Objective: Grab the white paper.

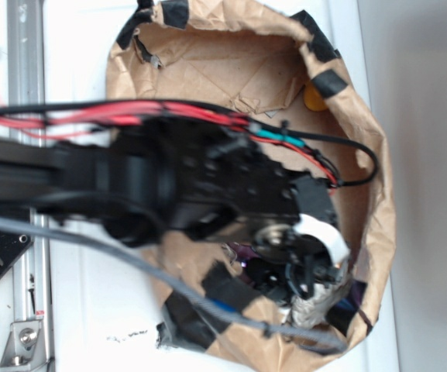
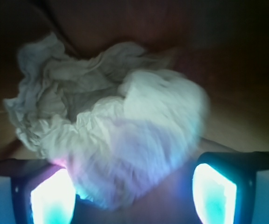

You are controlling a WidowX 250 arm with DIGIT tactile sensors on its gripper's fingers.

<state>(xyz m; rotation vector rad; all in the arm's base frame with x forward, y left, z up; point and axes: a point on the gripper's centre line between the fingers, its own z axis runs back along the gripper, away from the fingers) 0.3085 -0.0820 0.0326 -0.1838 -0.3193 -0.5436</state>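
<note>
Crumpled white paper [image 2: 115,135] fills the middle of the wrist view, a lumpy, wrinkled wad whose lower lobe sits between the two fingers [image 2: 52,198] of the end effector [image 2: 134,196]. Those fingers stand apart, one at the lower left and one at the lower right of the frame, their inner faces glowing cyan-white; the left one looks to be touching the wad, while on the right a thin strip of brown shows between paper and finger, so nothing is clamped. Behind the wad the ground is dark brown and out of focus. From the exterior view, the black arm [image 1: 169,186] reaches in from the left across a basin of brown kraft paper [image 1: 231,70], its rim patched with strips of black tape [image 1: 328,81]. Red and black cables [image 1: 91,115] run along the top of the arm, and a grey cable [image 1: 91,242] crosses below it. Here the end effector [image 1: 308,283] hangs low in the basin's lower right corner, with a smooth white band [image 1: 328,236] just above it, and a grey-white bit of the wad [image 1: 308,306] shows directly beneath it against the basin wall. A small orange object [image 1: 313,98] lies near the upper right rim. White bench [image 1: 76,310] surrounds the basin.
</note>
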